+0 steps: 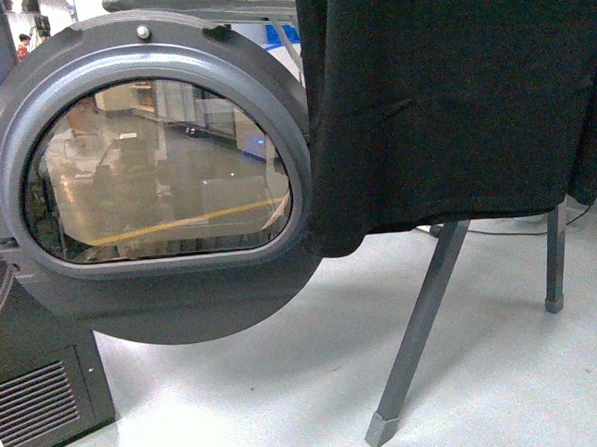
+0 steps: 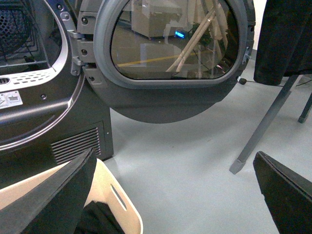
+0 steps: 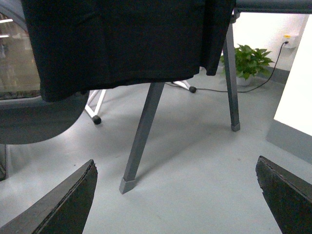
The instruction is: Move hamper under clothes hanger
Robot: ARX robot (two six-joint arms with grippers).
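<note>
The beige hamper [image 2: 119, 202] shows mainly in the left wrist view, low by the dryer's base, its slot handle facing me and dark clothes inside. My left gripper [image 2: 175, 195] is open; one finger overlaps the hamper's rim, the other stands apart over bare floor. The clothes hanger shows as grey angled legs [image 1: 419, 327] under a hanging black cloth [image 1: 452, 95]; its leg also shows in the left wrist view [image 2: 263, 129] and the right wrist view [image 3: 141, 136]. My right gripper [image 3: 175, 195] is open and empty above the floor before that leg.
The grey dryer's round door [image 1: 156, 181] hangs open at the left, near the rack's cloth. The dryer body with a vent grille [image 2: 78, 144] stands beside the hamper. A potted plant [image 3: 251, 61] and a cable lie behind the rack. A white panel [image 3: 297, 87] stands at the right.
</note>
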